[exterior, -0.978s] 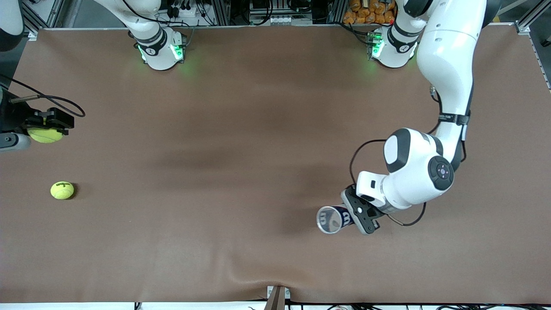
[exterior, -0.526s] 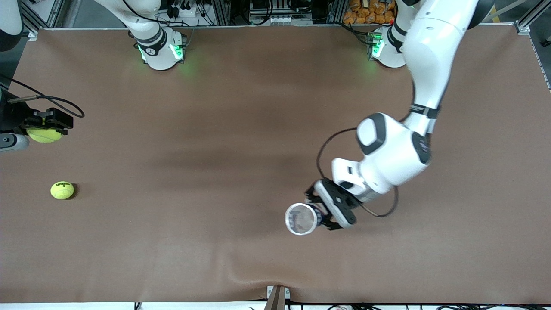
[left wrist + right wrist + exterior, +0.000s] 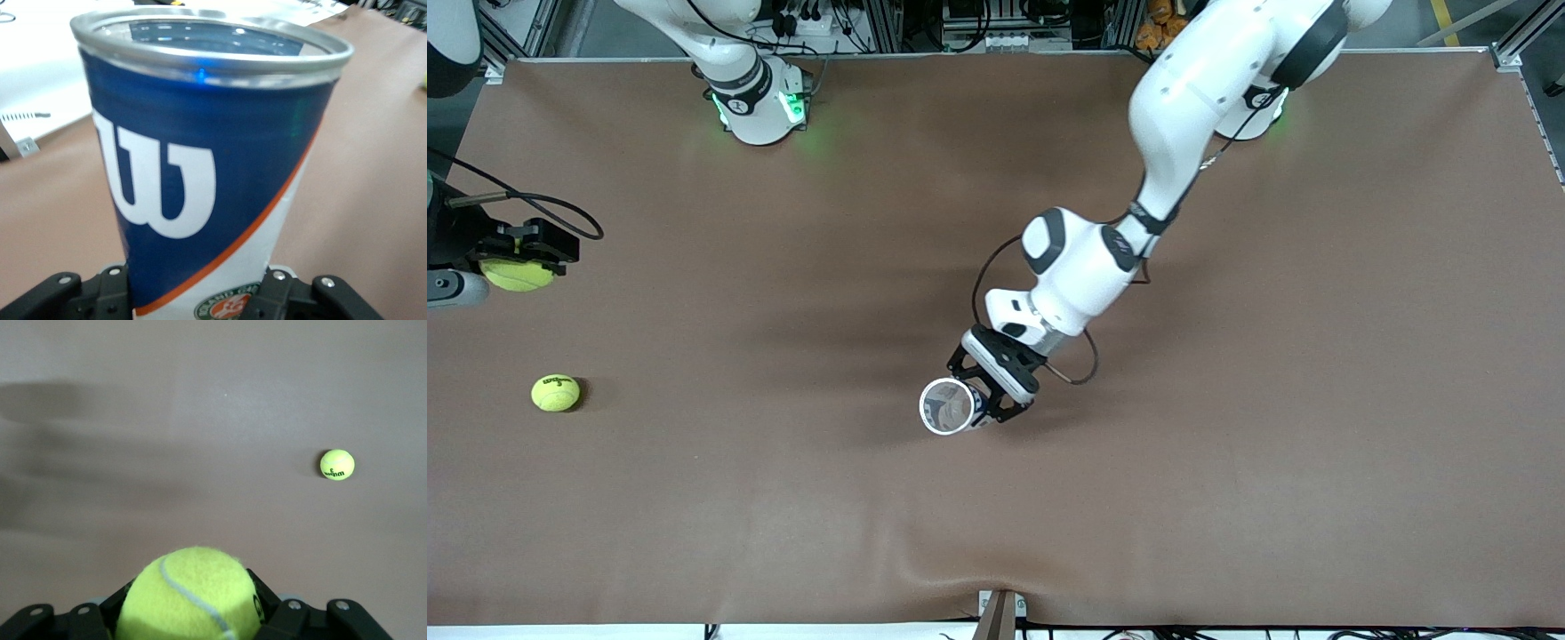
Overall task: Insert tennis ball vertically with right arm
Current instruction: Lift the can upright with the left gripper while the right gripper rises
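My right gripper (image 3: pixel 516 267) is shut on a yellow-green tennis ball (image 3: pixel 514 276), held above the table at the right arm's end; the ball fills the jaws in the right wrist view (image 3: pixel 190 597). My left gripper (image 3: pixel 983 396) is shut on a blue and white ball can (image 3: pixel 950 407) with a metal rim, its open mouth facing up, held over the middle of the table. The can fills the left wrist view (image 3: pixel 207 173).
A second tennis ball (image 3: pixel 555 393) lies on the brown table (image 3: pixel 1227 489) at the right arm's end, nearer to the front camera than my right gripper. It also shows in the right wrist view (image 3: pixel 337 464). A bracket (image 3: pixel 998 613) sits at the table's front edge.
My left arm has carried the can from the left arm's end toward the middle of the table. My right gripper has stayed in place with its ball.
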You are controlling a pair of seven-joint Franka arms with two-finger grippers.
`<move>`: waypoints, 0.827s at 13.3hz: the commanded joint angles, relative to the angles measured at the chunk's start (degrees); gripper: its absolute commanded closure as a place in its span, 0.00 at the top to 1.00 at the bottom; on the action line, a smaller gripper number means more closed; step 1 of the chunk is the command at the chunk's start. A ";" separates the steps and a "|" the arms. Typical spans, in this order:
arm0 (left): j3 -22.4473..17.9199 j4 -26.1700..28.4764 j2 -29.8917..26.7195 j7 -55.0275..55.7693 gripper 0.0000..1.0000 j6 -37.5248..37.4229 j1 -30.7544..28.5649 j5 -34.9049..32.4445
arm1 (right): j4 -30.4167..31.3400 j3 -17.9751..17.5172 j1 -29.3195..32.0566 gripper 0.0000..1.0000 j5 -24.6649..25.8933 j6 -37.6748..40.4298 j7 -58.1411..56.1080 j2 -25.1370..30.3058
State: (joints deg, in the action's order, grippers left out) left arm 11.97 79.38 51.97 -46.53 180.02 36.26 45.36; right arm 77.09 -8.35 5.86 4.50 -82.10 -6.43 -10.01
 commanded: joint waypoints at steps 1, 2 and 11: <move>-0.19 -1.86 2.60 1.26 0.57 5.23 3.45 3.67 | -0.54 6.32 -6.90 0.00 0.33 1.24 1.25 0.87; -0.19 -2.30 3.56 1.88 0.57 7.34 4.68 4.03 | -0.54 9.03 -9.88 0.00 0.33 1.24 2.55 0.87; -0.54 -4.06 8.49 9.96 0.57 19.48 12.08 3.95 | -0.46 -6.82 -11.23 0.00 -0.28 -1.46 30.55 -0.80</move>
State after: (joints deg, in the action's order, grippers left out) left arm 11.99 77.94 58.42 -37.30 197.26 47.27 48.11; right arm 77.10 -10.10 -5.89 4.22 -82.02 15.21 -10.07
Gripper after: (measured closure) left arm 0.423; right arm 0.410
